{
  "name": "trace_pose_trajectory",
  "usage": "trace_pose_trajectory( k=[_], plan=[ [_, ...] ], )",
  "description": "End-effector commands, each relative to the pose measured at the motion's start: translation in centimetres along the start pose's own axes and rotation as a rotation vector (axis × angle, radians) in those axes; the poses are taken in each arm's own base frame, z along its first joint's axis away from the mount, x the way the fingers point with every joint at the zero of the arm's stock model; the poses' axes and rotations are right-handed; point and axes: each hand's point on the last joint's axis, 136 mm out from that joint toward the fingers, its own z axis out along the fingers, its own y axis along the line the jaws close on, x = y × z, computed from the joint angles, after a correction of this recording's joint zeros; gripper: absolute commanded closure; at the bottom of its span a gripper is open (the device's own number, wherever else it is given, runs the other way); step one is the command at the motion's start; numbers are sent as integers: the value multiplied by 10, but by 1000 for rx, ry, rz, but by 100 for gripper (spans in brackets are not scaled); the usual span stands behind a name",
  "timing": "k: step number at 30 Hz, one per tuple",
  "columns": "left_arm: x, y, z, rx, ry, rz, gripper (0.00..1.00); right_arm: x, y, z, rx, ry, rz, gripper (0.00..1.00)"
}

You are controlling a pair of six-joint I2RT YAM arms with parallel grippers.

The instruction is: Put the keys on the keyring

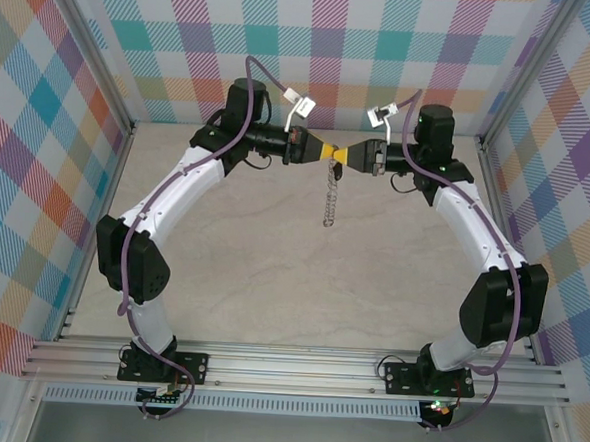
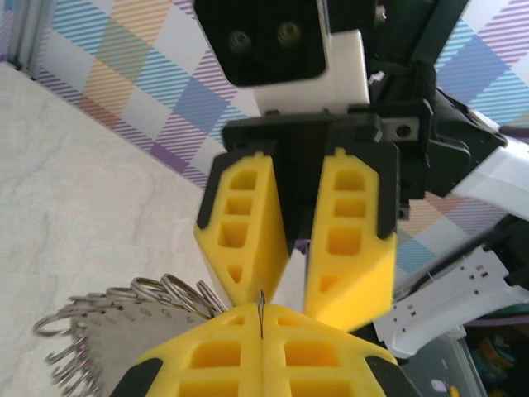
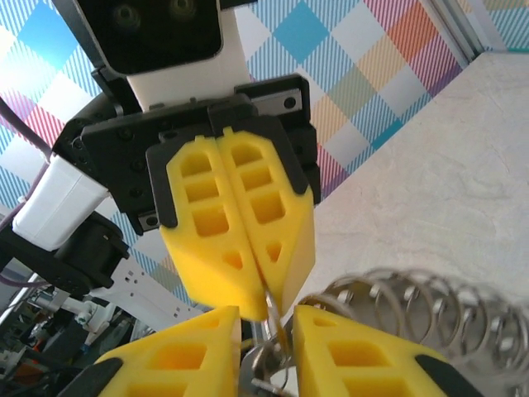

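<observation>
Keyring (image 1: 329,198) pinched by closed left gripper (image 1: 325,152) over beige marbled tabletop (image 1: 261,279); right gripper (image 1: 343,156) slightly parted; plaid walls (image 1: 336,43) around.

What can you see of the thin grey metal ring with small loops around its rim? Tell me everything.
The thin grey metal keyring dangles like a chain from the two meeting grippers, over the beige table. Its rim is a row of small shiny wire loops, coil-like up close. A thin edge of it looks pinched in the shut left gripper; the right gripper, jaws apart, flanks it.
</observation>
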Motion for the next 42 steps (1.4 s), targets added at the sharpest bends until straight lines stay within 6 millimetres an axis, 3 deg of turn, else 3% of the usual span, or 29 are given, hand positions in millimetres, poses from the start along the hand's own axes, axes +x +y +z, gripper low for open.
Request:
trace_pose_trajectory(
  k=[1, 10, 18, 32, 42],
  plan=[
    [-24, -28, -9, 5, -74, 80, 100, -4, 20, -6, -5, -25, -74, 72],
    [-26, -33, -13, 4, -95, 81, 100, 3, 16, -9, 39, -50, -71, 63],
    [-28, -38, -15, 11, -100, 91, 100, 0, 12, -9, 56, -65, -64, 64],
    [-30, -38, -18, -10, -122, 95, 100, 2, 14, -10, 52, -66, -61, 98],
    [-37, -36, -23, -42, -200, 70, 100, 4, 11, -1, 70, -77, -49, 100]
  ],
)
